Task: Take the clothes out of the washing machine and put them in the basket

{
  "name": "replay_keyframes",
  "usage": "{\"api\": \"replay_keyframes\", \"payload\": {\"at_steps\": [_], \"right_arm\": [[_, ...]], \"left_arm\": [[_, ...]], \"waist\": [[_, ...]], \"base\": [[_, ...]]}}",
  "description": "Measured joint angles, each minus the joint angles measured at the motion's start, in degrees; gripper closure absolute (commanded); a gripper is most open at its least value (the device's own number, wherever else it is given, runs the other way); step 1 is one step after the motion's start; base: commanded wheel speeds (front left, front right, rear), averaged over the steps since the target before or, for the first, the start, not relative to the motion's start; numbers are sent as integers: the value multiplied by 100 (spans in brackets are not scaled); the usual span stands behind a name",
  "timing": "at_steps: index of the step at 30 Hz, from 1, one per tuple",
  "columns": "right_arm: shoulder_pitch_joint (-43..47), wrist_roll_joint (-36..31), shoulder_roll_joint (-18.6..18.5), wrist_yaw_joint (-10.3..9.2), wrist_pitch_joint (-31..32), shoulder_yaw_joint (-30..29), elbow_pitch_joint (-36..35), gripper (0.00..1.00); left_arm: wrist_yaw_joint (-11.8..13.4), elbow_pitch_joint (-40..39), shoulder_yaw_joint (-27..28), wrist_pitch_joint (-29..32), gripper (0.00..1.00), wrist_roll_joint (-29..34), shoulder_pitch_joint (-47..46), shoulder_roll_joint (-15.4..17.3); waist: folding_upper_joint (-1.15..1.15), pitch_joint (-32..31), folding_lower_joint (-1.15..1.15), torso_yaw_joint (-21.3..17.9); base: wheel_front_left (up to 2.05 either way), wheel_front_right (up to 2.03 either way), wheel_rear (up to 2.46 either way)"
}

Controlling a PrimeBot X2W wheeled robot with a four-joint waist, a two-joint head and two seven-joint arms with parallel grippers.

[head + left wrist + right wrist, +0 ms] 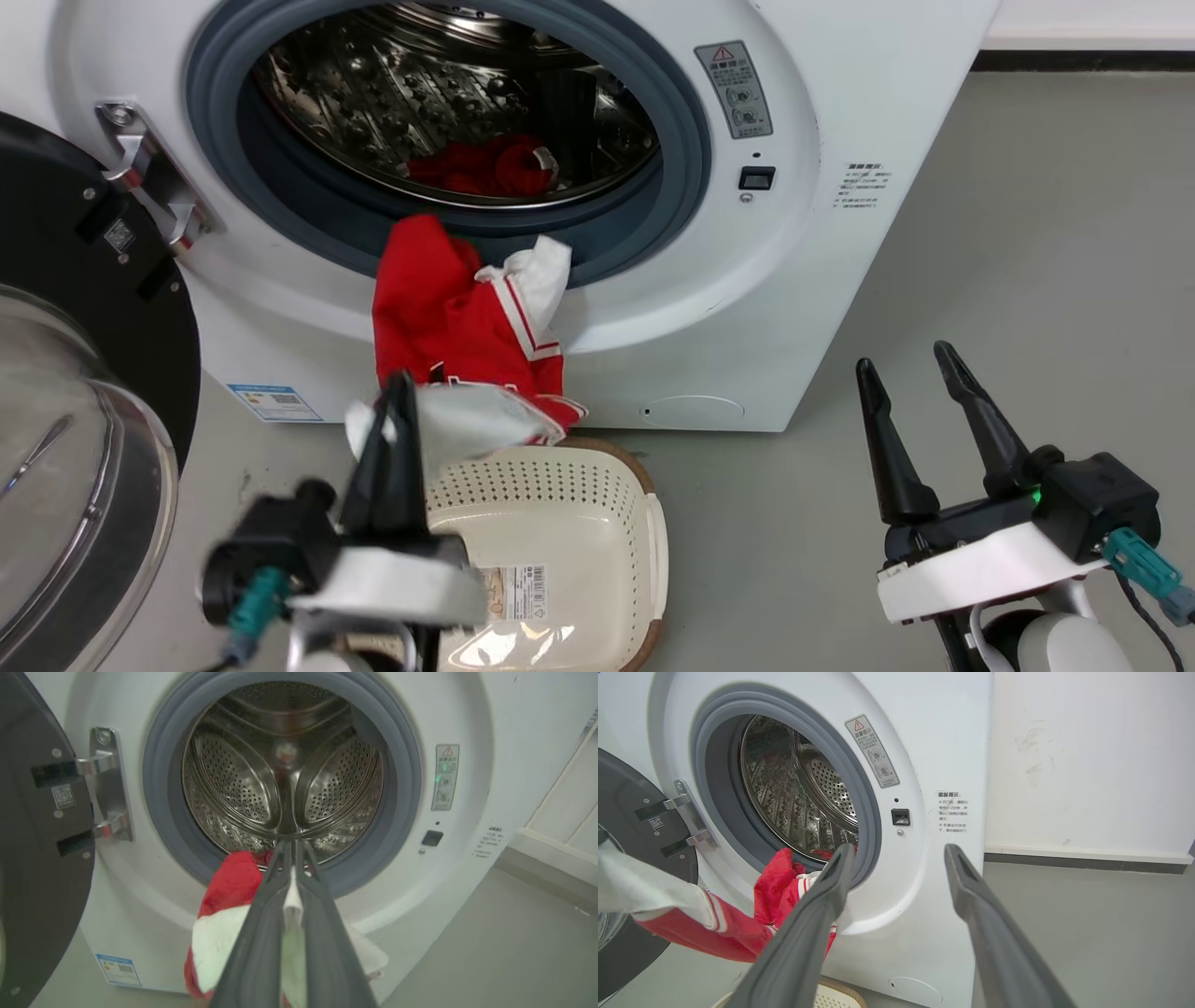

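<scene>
My left end effector [400, 397] is pinched shut on a white edge of the clothes [448, 317], a jersey I judge light and limp, draped out of the washing machine [822, 280] toward the basket [597, 523] below, while my right end effector [904, 359] gapes wide, empty.

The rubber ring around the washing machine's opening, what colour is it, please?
The rubber ring is grey, seen best in the left wrist view.
</scene>
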Motion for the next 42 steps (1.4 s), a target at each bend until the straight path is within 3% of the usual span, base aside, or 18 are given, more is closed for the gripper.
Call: {"api": "replay_keyframes", "payload": {"at_steps": [6, 13, 20, 30, 40, 42], "right_arm": [[-29, 1, -1, -1, -8, 11, -2, 0], [-209, 0, -1, -1, 0, 74, -43, 0], [-521, -15, -1, -1, -3, 205, -149, 0], [-1071, 24, -4, -1, -247, 380, -123, 0], [-1453, 250, -7, -1, -555, 638, 203, 0], [-1510, 290, -5, 0, -604, 687, 279, 0]], "left_arm": [[63, 802, -369, -59, 100, -119, 697, -186], [79, 1934, -492, -311, 100, -287, 565, -294], [-63, 3576, -434, -428, 100, -586, -402, -365], [-163, 5880, -77, -563, 100, -655, -2596, -263], [-43, 6778, 398, -580, 100, -599, -3784, 157], [-40, 6904, 468, -580, 56, -609, -3915, 252]], "waist": [[0, 179, 0, -24], [0, 569, 0, -15], [0, 1212, 0, -108], [0, 2620, 1, -518], [0, 3793, 1, -1142], [0, 3933, 1, -1278]], "base": [[0, 0, 0], [0, 0, 0], [0, 0, 0], [0, 0, 0], [0, 0, 0], [0, 0, 0]]}}
